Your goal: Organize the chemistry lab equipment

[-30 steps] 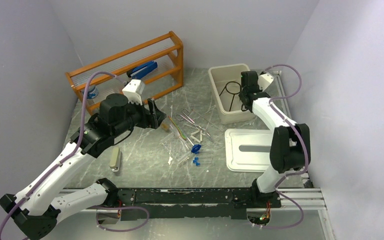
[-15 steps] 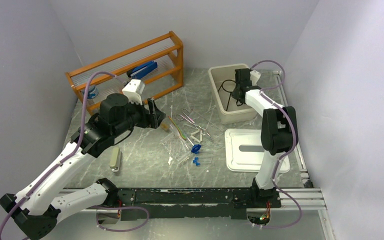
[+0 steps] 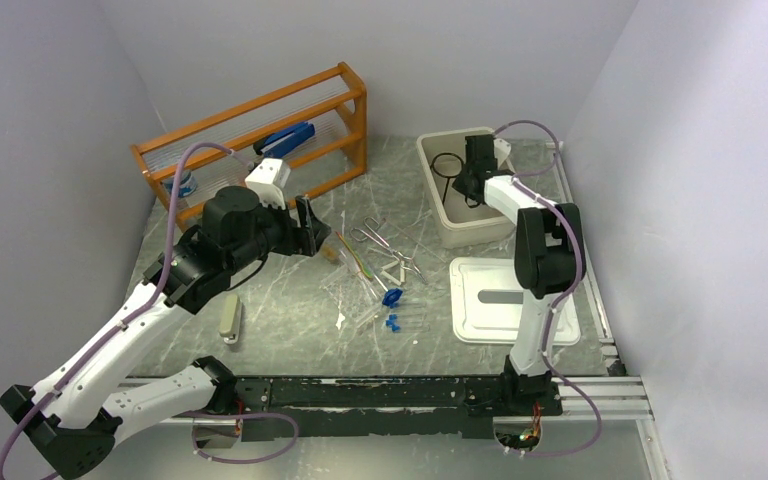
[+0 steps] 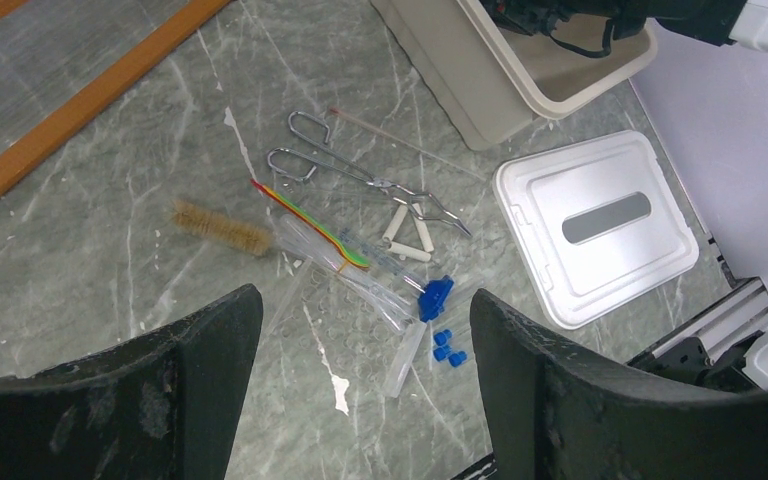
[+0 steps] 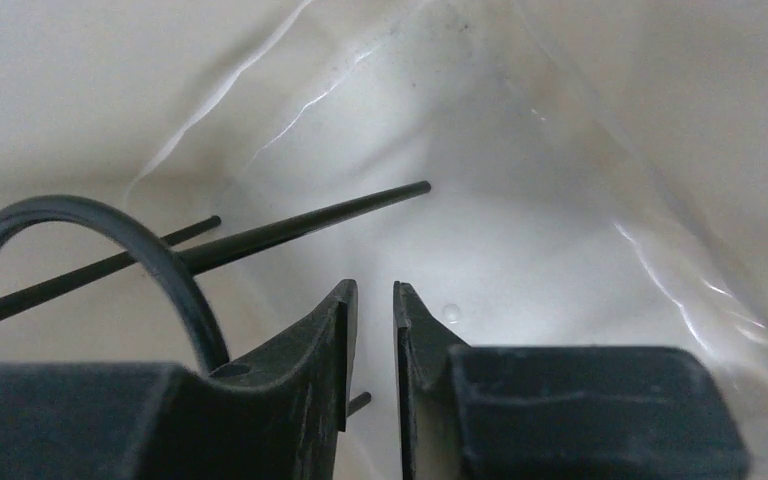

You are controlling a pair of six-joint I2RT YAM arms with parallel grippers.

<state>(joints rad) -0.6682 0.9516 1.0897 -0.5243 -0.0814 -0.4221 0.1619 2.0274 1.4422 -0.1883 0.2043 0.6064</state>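
The right gripper (image 5: 370, 300) is inside the beige bin (image 3: 472, 236), at the upper right of the top view. Its fingers stand almost together beside the black wire ring stand (image 5: 310, 221); whether they grip it I cannot tell. The left gripper (image 4: 365, 310) hangs with fingers spread wide, empty, above the worktop (image 4: 80, 260), near the metal tweezers (image 4: 360, 178).

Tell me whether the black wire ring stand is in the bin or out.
In. From above, the black wire ring stand shows inside the rim of the beige bin.
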